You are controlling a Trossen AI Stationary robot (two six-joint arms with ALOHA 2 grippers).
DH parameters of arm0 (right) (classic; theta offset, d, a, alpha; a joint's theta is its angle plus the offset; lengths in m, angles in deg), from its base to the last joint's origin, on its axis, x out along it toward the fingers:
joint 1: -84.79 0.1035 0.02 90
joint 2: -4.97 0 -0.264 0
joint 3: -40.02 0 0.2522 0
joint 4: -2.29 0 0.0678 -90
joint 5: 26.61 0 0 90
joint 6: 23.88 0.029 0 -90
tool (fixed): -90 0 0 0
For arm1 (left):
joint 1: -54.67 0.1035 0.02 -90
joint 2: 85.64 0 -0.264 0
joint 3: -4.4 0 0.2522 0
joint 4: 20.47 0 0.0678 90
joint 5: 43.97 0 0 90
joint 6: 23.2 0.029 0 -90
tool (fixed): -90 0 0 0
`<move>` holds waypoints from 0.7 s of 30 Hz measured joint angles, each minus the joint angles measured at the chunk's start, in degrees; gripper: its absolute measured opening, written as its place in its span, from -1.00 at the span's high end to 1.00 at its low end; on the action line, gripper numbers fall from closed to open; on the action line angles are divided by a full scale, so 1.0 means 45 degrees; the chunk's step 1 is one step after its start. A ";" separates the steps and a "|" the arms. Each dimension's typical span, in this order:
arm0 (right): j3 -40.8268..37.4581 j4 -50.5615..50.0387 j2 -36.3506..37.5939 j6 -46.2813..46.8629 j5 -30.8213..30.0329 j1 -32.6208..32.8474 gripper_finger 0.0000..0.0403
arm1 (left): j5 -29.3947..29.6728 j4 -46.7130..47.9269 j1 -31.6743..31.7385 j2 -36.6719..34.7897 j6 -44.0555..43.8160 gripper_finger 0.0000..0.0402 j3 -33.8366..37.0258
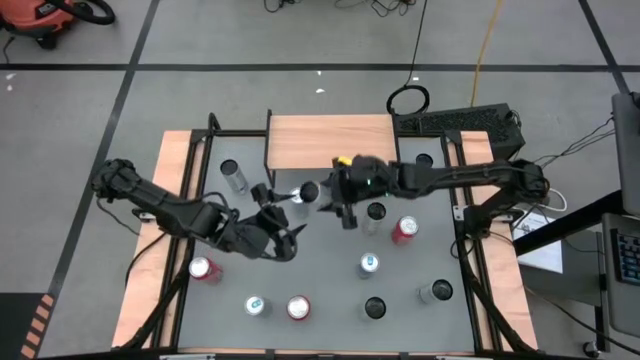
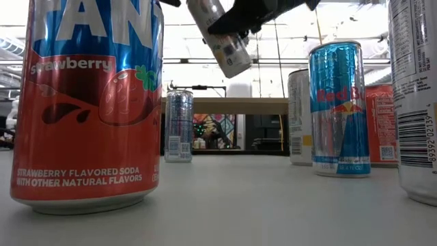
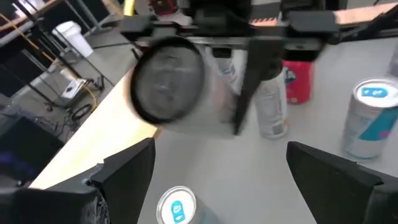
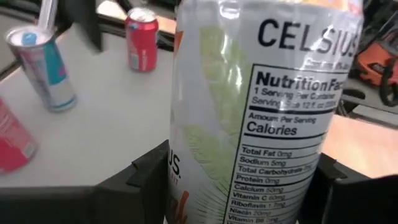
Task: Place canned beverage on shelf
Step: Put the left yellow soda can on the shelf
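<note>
Celsius can (image 4: 261, 118) | right gripper (image 1: 345, 195) clamps | tilted, airborne beside shelf (image 1: 330, 140)

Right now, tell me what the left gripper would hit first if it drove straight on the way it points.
Probably the silver can tilted in the right gripper's jaws; it sits dead ahead of the left gripper. Depth is unclear, and a blue-topped can stands lower.

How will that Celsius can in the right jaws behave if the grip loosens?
The Celsius can is a smooth, glossy cylinder, so it would probably slide through the right gripper. It hangs tilted above the table in the low view, so it would likely land on an edge and roll. Whether it is full is unclear, so its weight is a guess.
</note>
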 joint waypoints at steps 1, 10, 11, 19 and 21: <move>0.0000 0.0021 -0.0009 0.0082 0.0500 -0.0323 -0.09 | -0.0158 0.0172 0.0141 0.0000 -0.0013 -0.80 0.0000; -0.0994 0.1301 -0.0076 0.1529 0.4148 -0.1714 -0.09 | -0.1825 0.0737 0.0797 -0.0039 -0.0318 -0.68 0.1134; -0.1107 0.1534 -0.0060 0.1707 0.4294 -0.1759 -0.09 | -0.1830 0.0565 0.0801 -0.0045 -0.0327 -0.65 0.1350; -0.1329 0.3386 -0.0050 0.2278 0.4541 -0.1823 -0.09 | -0.1244 -0.3099 0.1078 -0.0210 0.0333 -0.49 0.2994; -0.1326 0.3988 -0.0050 0.2445 0.4541 -0.1879 -0.09 | -0.1240 -0.3910 0.1184 -0.0204 0.0332 -0.49 0.3238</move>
